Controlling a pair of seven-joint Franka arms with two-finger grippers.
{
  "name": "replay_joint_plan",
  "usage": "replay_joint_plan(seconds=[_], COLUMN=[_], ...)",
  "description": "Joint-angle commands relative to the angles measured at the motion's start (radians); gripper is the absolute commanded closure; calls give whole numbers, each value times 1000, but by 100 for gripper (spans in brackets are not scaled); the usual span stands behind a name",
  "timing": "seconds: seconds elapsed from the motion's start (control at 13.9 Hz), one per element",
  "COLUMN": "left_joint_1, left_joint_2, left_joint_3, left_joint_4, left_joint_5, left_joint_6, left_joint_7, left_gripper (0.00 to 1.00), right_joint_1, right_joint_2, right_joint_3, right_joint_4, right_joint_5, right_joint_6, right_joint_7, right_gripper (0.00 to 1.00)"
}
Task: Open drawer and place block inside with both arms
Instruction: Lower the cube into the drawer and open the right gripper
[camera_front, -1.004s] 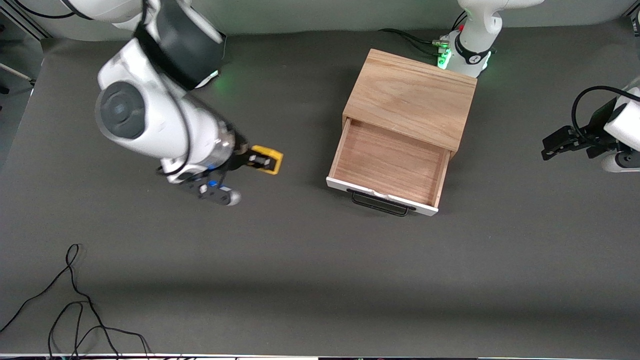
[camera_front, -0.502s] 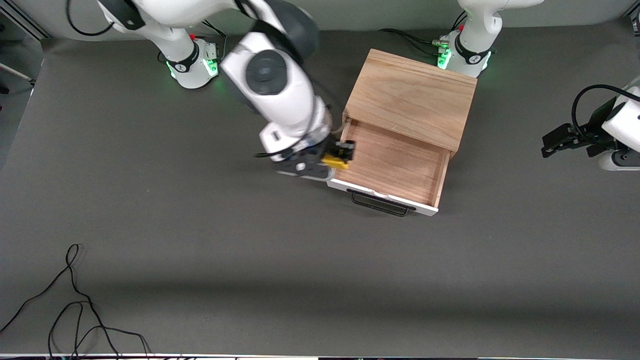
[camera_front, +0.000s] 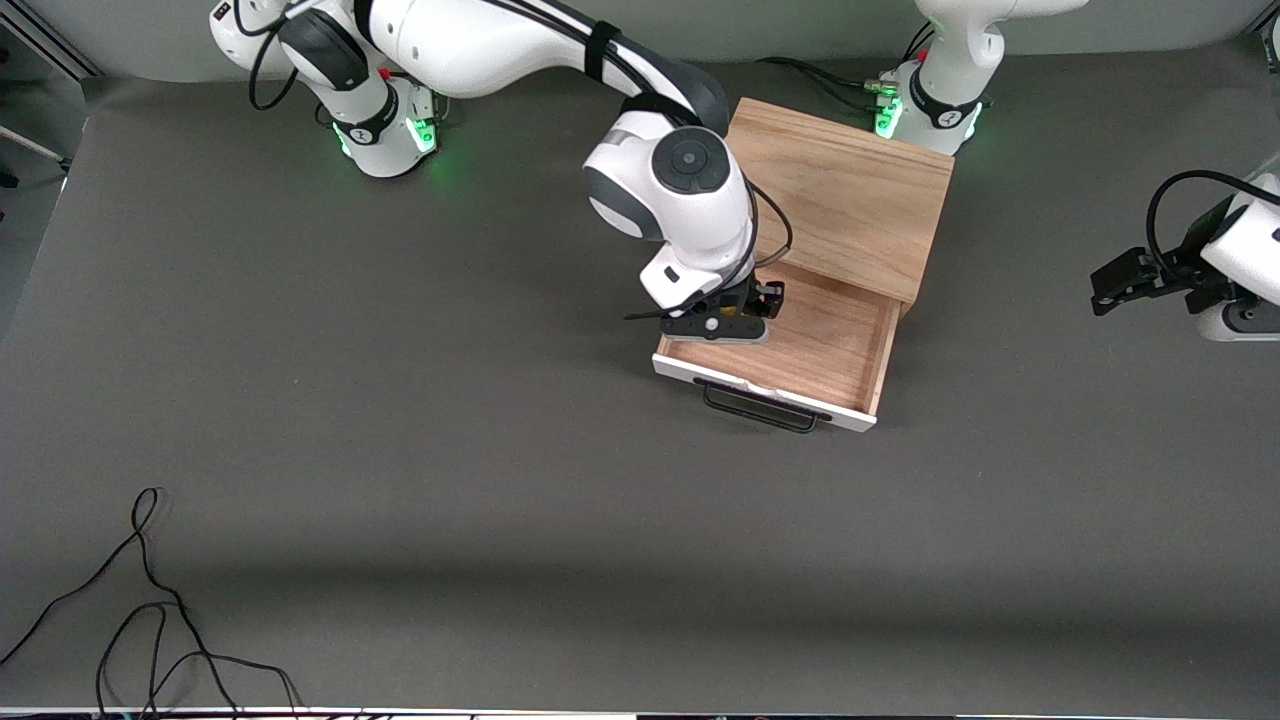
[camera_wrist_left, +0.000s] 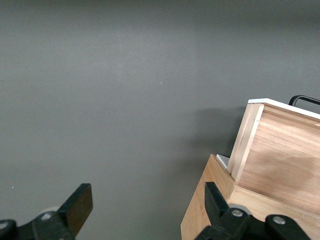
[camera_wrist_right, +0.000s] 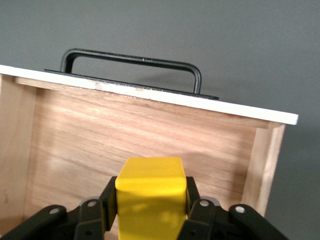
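On the dark grey desk we see a loose black cable lying near the front camera, toward the right arm's end. The right arm rises from its base at that end and reaches across to the light oak cabinet. Its end effector hangs over the drawer, which stands pulled out of the cabinet toward the front camera, with its white front panel and black wire handle nearest to that camera.

In the front view the block is hidden under the right wrist, so we rely on the right wrist view: there the yellow block sits clamped between the two black fingers of the right end effector, over the wooden floor of the drawer, with the handle and the white panel ahead of it. We cannot quite tell whether the block touches the drawer floor or is held above it.

The left arm waits toward its own end of the desk, well apart from the cabinet, its end effector over bare desk. In the left wrist view its fingers stand wide apart with nothing between them, and a side of the cabinet shows beside them.
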Motion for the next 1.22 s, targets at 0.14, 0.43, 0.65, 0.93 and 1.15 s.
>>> replay_joint_plan(seconds=[0.14, 0.43, 0.65, 0.93, 1.15], left_joint_1=[-7, -7, -7, -6, -6], left_joint_2=[-5, -5, -5, -5, -5], left_joint_3=[7, 7, 8, 10, 10], left_joint_4=[9, 8, 9, 9, 8], left_joint_5=[8, 6, 3, -2, -2], left_joint_6=[-21, -21, -20, -20, -21], left_joint_7=[14, 14, 14, 14, 14], left_gripper=[0, 0, 0, 0, 0], right_joint_1=[19, 36, 45, 45, 38], right_joint_2=[48, 54, 54, 48, 12], right_joint_3=[-4, -4, -4, -4, -13], right_joint_4=[31, 10, 11, 25, 34], right_joint_5=[-28, -28, -40, -40, -40], right_joint_6=[8, 9, 11, 11, -4], right_joint_7=[67, 92, 124, 132, 130], right_gripper=[71, 43, 0, 0, 0])
